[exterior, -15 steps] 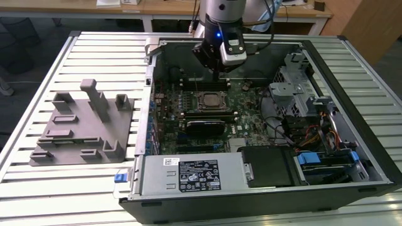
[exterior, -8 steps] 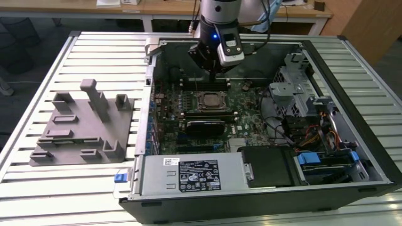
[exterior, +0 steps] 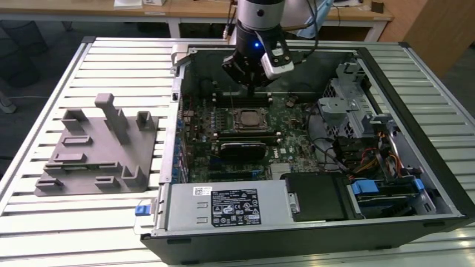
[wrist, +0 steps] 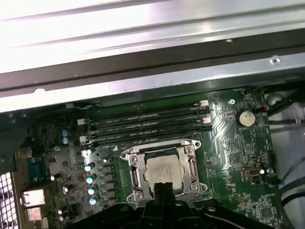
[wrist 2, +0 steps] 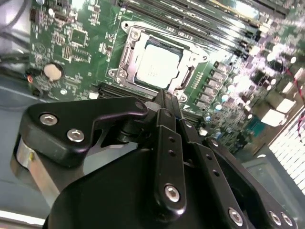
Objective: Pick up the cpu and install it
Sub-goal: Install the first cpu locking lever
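Observation:
The cpu [exterior: 247, 117] [wrist 2: 157, 65] [wrist: 164, 171] is a small silver-grey square lying flat inside the metal-rimmed socket frame [wrist 2: 125, 52] on the green motherboard [exterior: 297, 133]. My gripper [exterior: 250, 83] hangs inside the open computer case, above the board and a little toward the case's back wall from the socket. In both wrist views its black fingers [wrist 2: 167, 124] [wrist: 164, 191] come together into one tip just short of the chip, with nothing between them. The gripper [wrist 2: 165, 95] [wrist: 164, 185] is shut and is not touching the cpu.
The computer case [exterior: 415, 61] lies open on a slatted metal table [exterior: 59, 222]. A grey moulded holder block [exterior: 97, 147] stands at the exterior view's left. Memory slots [wrist: 147, 126], a power supply [exterior: 222, 206], and a drive cage with cables [exterior: 356, 128] surround the socket.

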Motion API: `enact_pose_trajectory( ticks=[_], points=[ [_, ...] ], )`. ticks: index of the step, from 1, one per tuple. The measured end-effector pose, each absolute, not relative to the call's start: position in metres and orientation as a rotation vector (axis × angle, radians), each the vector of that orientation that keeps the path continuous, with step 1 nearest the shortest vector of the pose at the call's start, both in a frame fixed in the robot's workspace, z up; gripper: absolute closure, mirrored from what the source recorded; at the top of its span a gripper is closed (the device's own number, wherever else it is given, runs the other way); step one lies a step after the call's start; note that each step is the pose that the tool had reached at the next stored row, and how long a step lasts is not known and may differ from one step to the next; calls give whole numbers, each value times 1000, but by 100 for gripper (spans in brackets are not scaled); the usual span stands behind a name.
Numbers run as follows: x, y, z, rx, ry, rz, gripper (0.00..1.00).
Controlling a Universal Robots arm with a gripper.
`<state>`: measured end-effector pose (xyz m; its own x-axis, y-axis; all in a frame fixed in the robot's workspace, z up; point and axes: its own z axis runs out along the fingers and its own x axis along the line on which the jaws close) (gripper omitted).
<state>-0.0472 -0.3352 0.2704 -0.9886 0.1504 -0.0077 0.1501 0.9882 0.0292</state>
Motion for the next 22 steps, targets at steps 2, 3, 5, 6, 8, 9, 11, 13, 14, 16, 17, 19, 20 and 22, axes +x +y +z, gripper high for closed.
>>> enact_pose_trajectory(
  ticks=[2, 3, 5, 6, 8, 9, 11, 13, 14, 16, 17, 19, 20, 22],
  points=[
    [-47, -335, 269, 177, 3127, 45, 89],
    [-47, -335, 269, 149, 3129, 45, 89],
    [-47, -335, 268, 93, 3131, 45, 89],
    [-47, -335, 267, 68, 3132, 46, 89],
    [-50, -335, 266, 44, 3133, 45, 89],
    [-52, -335, 266, 39, 3133, 45, 89],
    [-61, -335, 265, 35, 3133, 46, 89],
    [-69, -335, 265, 35, 3133, 46, 89],
    [-73, -335, 265, 34, 3133, 46, 89],
    [-78, -335, 264, 33, 3133, 46, 89],
    [-80, -335, 264, 33, 3133, 46, 89],
    [-82, -335, 264, 32, 3133, 46, 89],
    [-83, -335, 264, 32, 3133, 46, 89],
    [-83, -335, 264, 32, 3133, 45, 89]
  ],
)
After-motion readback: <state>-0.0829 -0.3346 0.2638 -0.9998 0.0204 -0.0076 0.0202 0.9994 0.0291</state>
